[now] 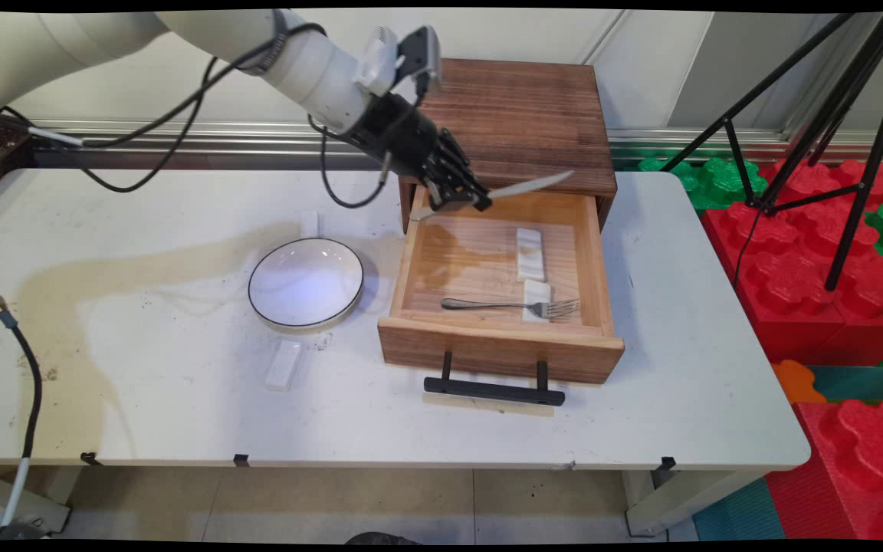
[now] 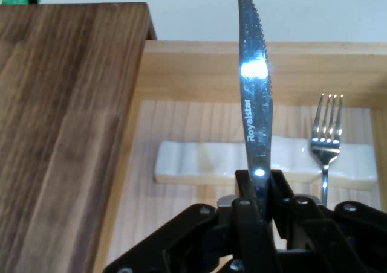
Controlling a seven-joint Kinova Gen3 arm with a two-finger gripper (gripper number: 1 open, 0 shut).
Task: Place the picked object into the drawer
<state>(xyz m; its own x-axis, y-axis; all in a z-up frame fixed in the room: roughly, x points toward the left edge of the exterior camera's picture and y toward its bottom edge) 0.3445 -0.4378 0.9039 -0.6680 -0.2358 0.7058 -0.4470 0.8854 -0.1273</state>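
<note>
Fingers [image 2: 245, 191] clamped on knife [image 1: 527, 186], serrated blade pointing toward 3 o'clock | gripper [image 1: 463, 201] over back-left corner of open wooden drawer [image 1: 500, 349] | fork [image 1: 514, 307] and two white rests [image 1: 530, 253] inside drawer | white bowl [image 1: 306, 284] at 9 o'clock of drawer

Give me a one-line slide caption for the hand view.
Gripper holds a serrated knife over the open wooden drawer, above a white rest and fork.
</note>
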